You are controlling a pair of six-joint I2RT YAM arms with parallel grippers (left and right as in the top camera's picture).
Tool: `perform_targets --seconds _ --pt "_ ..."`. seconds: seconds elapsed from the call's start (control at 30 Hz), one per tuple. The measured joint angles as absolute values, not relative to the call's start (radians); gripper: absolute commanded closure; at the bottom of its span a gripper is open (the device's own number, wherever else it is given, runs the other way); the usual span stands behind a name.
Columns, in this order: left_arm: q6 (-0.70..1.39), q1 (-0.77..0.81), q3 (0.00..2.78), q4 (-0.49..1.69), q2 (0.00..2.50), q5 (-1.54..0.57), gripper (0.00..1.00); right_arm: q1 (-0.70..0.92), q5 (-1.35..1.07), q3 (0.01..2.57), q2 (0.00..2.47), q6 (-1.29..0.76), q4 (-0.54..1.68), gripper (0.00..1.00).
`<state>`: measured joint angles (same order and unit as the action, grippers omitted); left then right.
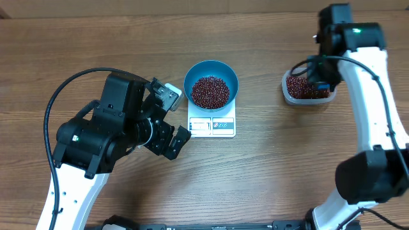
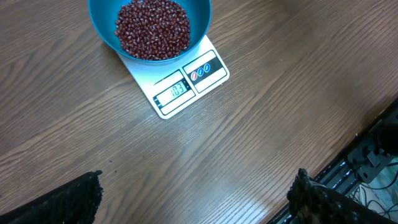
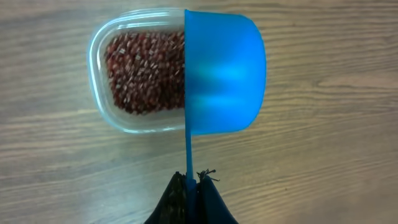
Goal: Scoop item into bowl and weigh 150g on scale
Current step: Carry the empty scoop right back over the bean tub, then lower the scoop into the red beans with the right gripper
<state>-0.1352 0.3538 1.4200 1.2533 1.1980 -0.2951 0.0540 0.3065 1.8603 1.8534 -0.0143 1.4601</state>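
The blue bowl [image 1: 189, 78] stands on the white scale [image 1: 212, 126], holding a heap of red-brown beans [image 1: 211, 91]. From the left wrist, the bowl [image 2: 99, 22], its beans [image 2: 152, 28] and the scale [image 2: 186, 87] with its lit display lie ahead. My left gripper [image 1: 174, 118] hangs open just left of the scale; its fingers [image 2: 65, 202] frame bare wood. My right gripper [image 3: 193, 182] is shut on the thin handle of a blue scoop [image 3: 224, 71]. The scoop is tipped on its side above the right half of a clear tub [image 3: 99, 43] of beans [image 3: 143, 71].
In the overhead view the clear tub [image 1: 287, 92] sits at the right of the table, under the right arm. Black cables and the table's front edge [image 2: 373, 155] show at the right of the left wrist view. Bare wood lies between scale and tub.
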Motion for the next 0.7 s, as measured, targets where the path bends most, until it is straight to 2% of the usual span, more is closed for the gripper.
perform_targets --seconds 0.2,0.5,0.7 --pt "-0.135 0.354 1.420 1.253 1.198 -0.295 0.00 0.071 0.345 1.815 1.866 -0.035 1.439 0.96" --pt "-0.135 0.354 1.420 1.253 1.198 -0.295 0.01 0.091 0.355 1.629 1.871 -0.035 1.287 0.96" --pt "-0.135 0.354 1.420 1.253 1.198 -0.295 0.01 0.112 0.293 1.613 1.871 -0.005 1.234 0.96"
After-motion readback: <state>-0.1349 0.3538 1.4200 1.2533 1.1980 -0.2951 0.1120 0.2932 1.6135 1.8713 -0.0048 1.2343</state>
